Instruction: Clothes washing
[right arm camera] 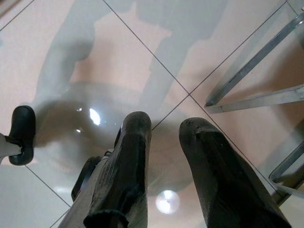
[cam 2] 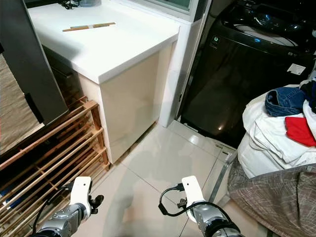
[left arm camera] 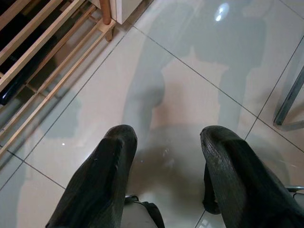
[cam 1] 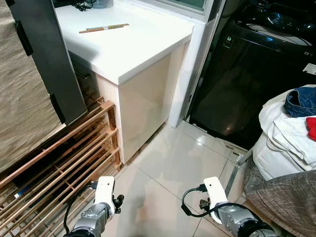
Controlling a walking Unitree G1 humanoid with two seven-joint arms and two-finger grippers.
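Observation:
A black top-loading washing machine (cam 1: 256, 64) stands at the back right, its lid down. To its right, near me, is a heap of laundry (cam 1: 289, 133): white cloth with blue jeans (cam 1: 300, 101) and a red piece (cam 1: 311, 127) on top. Both arms hang low over the tiled floor, well short of the machine and the heap. My left gripper (left arm camera: 166, 142) is open, with bare floor between its fingers. My right gripper (right arm camera: 165, 126) is also open, with a narrower gap and nothing in it.
A white counter (cam 1: 128, 44) with a thin stick (cam 1: 103, 28) on it stands at the left. A wooden slatted rack (cam 1: 59, 153) lies below it. Metal frame legs (cam 1: 237, 170) and grey checked fabric (cam 1: 286, 192) are at the right. Pale floor tiles (cam 1: 177, 163) lead to the machine.

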